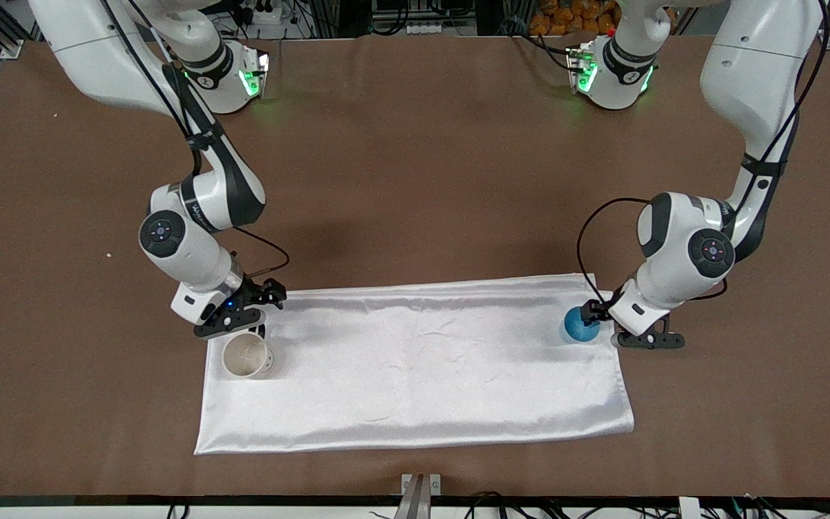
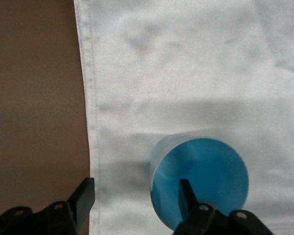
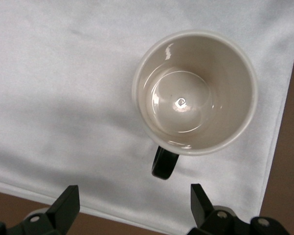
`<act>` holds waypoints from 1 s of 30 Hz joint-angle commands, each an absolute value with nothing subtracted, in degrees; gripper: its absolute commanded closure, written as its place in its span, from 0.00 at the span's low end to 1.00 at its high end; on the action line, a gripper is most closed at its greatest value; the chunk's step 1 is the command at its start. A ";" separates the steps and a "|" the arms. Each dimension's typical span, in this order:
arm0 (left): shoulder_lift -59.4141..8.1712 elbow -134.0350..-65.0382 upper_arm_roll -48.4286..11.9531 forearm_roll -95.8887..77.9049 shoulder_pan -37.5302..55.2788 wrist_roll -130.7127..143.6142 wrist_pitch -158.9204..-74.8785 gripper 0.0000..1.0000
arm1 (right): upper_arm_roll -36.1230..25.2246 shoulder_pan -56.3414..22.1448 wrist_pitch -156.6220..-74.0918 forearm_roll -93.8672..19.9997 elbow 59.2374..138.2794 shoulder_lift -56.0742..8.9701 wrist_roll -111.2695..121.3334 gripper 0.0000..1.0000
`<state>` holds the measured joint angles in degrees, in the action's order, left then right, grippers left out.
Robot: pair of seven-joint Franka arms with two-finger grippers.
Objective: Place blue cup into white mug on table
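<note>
Left wrist view shows the left pincer (image 2: pixel 134 198) parted astride the rim of the blue cup (image 2: pixel 199 183), which looks light and slippery.

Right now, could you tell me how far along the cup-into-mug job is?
Nothing is finished yet: the blue cup stands on the white cloth, apart from the empty white mug. In hand: the left claw straddles the cup's wall, one finger inside. The right claw hangs open over the mug's handle. Left: lift, carry, drop in.

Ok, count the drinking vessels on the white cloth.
2. The white mug stands at the right arm's end of the cloth; the blue cup at the left arm's end. None looks hidden.
</note>
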<state>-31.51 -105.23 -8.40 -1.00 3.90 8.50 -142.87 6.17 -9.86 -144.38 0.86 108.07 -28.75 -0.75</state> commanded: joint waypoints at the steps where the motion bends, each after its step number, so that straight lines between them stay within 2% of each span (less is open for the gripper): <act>1: -32.70 -104.24 -8.35 0.09 4.39 10.20 -143.70 0.55 | 6.33 -9.14 -144.23 3.07 104.50 -31.46 -0.53 0.00; 11: -32.87 -104.33 -8.35 0.00 4.39 10.28 -143.88 1.00 | 6.24 -7.30 -144.32 3.60 101.17 -34.89 0.26 0.00; 21: -32.87 -104.33 -8.35 0.00 4.31 11.07 -143.88 1.00 | 6.24 -6.42 -144.32 3.69 96.07 -38.84 0.35 0.00; 29: -32.70 -104.33 -8.35 0.09 4.22 11.43 -143.88 1.00 | 6.24 -6.42 -146.33 3.60 95.71 -40.08 0.26 0.00; 30: -32.70 -104.33 -8.35 0.09 4.31 11.43 -143.88 1.00 | 6.24 -6.42 -146.51 3.60 95.71 -40.08 0.26 0.04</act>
